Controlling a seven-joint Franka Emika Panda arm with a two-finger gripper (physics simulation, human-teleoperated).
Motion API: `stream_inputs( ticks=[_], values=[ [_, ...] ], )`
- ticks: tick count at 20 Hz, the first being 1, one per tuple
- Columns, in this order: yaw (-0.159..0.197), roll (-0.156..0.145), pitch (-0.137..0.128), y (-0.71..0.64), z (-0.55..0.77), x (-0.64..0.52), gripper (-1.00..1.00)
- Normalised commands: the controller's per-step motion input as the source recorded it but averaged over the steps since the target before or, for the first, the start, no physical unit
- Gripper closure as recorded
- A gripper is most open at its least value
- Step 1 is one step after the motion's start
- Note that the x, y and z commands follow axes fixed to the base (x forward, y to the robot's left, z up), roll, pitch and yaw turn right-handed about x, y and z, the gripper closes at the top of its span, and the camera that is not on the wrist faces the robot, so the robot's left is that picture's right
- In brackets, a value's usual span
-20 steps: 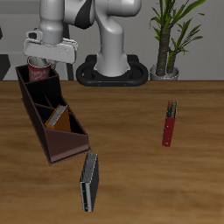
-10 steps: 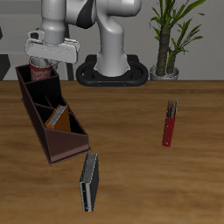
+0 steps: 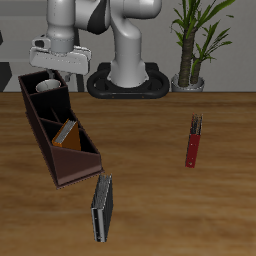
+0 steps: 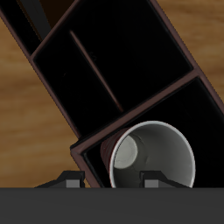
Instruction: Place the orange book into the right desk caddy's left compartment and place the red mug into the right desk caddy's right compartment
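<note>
The wooden table carries the right desk caddy along one side edge, with a potted plant at the back edge. No writing is legible anywhere. The red mug sits in the back compartment; the orange book leans in a compartment nearer the front. The gripper hangs above the mug with its fingers apart, holding nothing.

Even, soft light fills both views, with no glare on the wooden table; shadows are faint, a thin dark smudge under the red book and under the grey book; the caddy interior is near-black (its depth unreadable); the mug interior shades grey to white in the wrist view; both renders look coarse and slightly soft, without edge distortion.
</note>
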Motion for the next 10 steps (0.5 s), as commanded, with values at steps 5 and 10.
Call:
stream_inputs(
  ticks=[5, 10],
  values=[
    [0.012, 0.008, -0.005, 0.04, 0.05, -0.03, -1.0],
    [0.016, -0.009, -0.041, 0.08, 0.19, -0.06, -1.0]
  ],
)
